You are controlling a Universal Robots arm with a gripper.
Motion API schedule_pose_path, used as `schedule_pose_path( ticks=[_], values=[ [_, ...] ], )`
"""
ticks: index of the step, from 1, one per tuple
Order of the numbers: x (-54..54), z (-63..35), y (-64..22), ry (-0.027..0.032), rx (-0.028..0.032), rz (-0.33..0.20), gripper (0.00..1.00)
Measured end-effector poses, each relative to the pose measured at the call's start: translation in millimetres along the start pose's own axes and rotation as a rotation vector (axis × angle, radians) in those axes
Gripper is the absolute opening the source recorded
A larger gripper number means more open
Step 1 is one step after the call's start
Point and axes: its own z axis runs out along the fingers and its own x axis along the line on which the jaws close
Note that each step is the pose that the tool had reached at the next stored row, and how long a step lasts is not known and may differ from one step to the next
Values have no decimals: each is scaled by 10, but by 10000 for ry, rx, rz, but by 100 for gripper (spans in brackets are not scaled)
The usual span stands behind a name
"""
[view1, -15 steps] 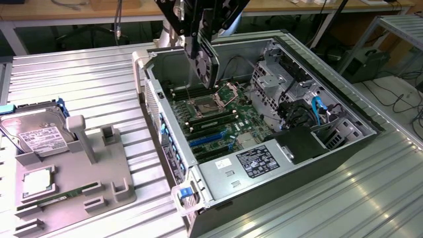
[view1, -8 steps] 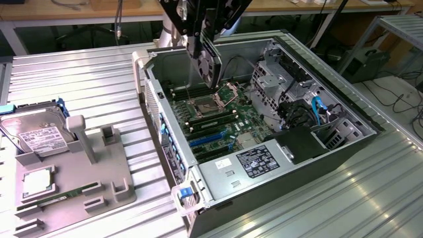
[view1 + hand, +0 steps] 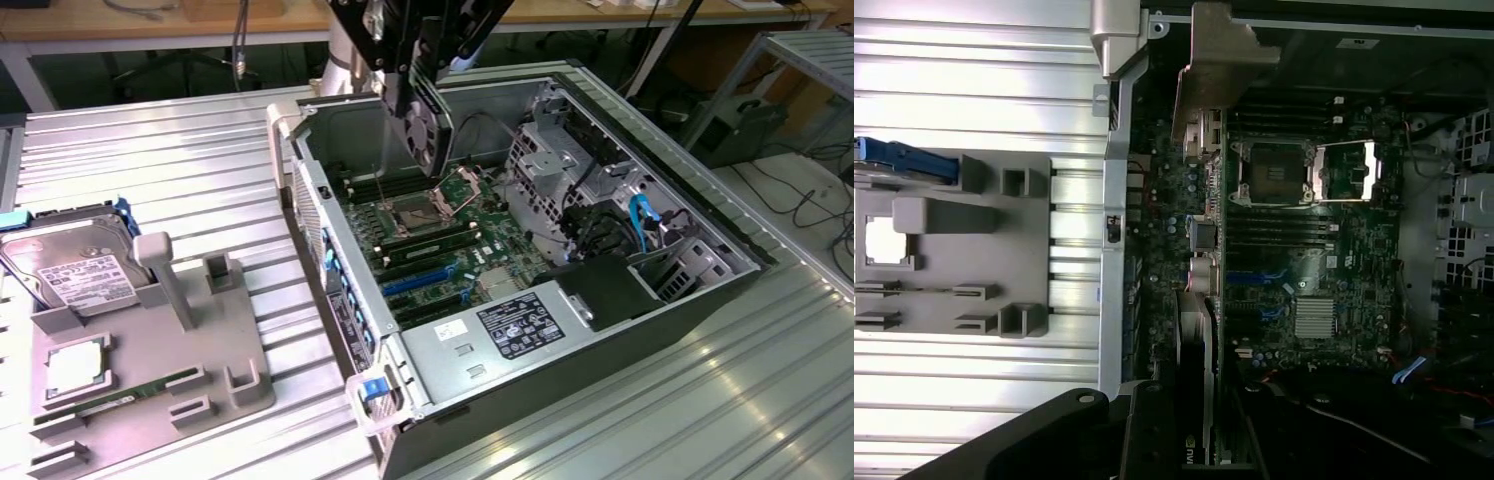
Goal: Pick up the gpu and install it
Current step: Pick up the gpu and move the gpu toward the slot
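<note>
Ribbed metal bench (image 3: 160, 170), open computer case (image 3: 694, 300); clamped on gpu (image 3: 430, 130) hanging directly beneath gripper (image 3: 416, 70), above motherboard (image 3: 447, 245); judged light, stiff, fragile; best held by upper edge.

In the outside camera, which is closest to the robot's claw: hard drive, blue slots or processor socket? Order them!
From the gripper holding the gpu:
1. Processor socket, just below, inside the case.
2. Blue slots, farther off, also inside.
3. Hard drive, outside, exterior view's left.

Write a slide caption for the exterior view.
Tool holds a graphics card over the open computer case.
</note>
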Motion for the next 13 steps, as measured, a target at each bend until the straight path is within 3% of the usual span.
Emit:
schedule_pose_path(
  ticks=[13],
  values=[
    [-81, 2, -3, 0, 0, 0, 27]
  ],
)
